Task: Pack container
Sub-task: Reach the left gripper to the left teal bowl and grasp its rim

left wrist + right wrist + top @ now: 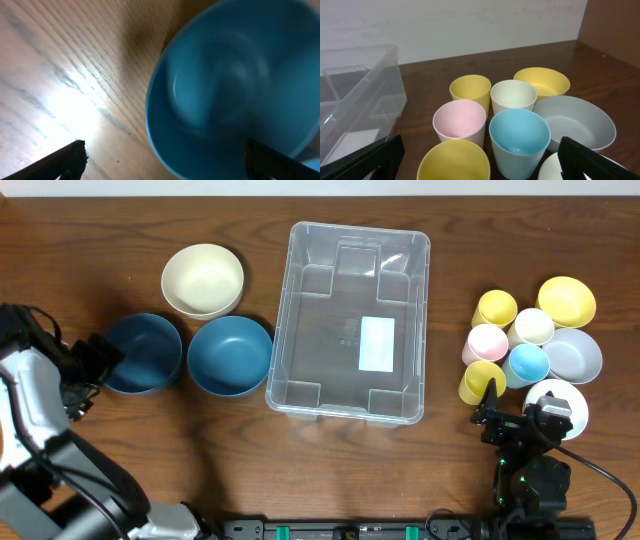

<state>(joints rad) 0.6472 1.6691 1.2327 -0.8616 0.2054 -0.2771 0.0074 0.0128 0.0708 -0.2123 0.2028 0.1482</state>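
Note:
The clear plastic container [350, 320] with a white label sits mid-table; its corner shows in the right wrist view [360, 95]. My left gripper [100, 360] is open at the left rim of a dark blue bowl [145, 352], both fingers still above the bowl, seen close up in the left wrist view [230, 95]. A second dark blue bowl [230, 356] and a cream bowl [203, 280] lie beside it. My right gripper [520, 415] is open and empty just in front of the cups.
Right of the container stand yellow [470, 90], white [512, 97], pink [459, 120], light blue [519, 135] and another yellow cup [454, 160], with a yellow bowl [541, 80], grey bowl [572, 122] and white bowl [558, 402].

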